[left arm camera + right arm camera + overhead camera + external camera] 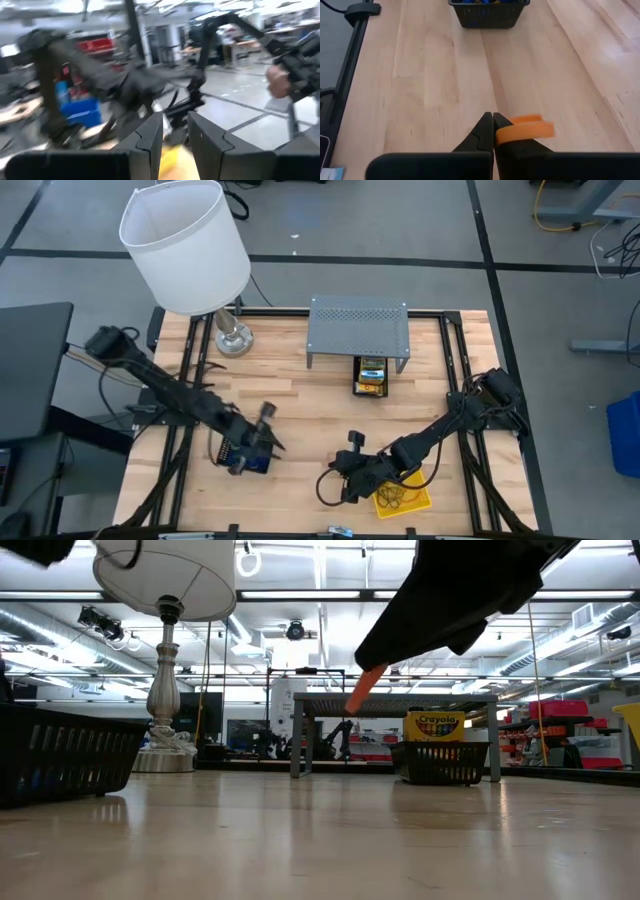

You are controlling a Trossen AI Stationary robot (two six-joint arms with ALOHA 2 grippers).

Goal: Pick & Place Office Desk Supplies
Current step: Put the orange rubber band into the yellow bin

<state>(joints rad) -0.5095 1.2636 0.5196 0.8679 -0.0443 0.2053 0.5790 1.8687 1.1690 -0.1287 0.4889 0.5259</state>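
The right end effector [493, 131], clamped on an orange rubber band [525, 130], faces a black mesh tray [488, 12] across bare table [420, 75]; the left end effector [175, 135] stands slightly apart.

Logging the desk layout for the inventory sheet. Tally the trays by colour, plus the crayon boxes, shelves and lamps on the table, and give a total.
Black mesh trays: 2
Yellow trays: 1
Crayon boxes: 1
Grey shelves: 1
Lamps: 1
Total: 6
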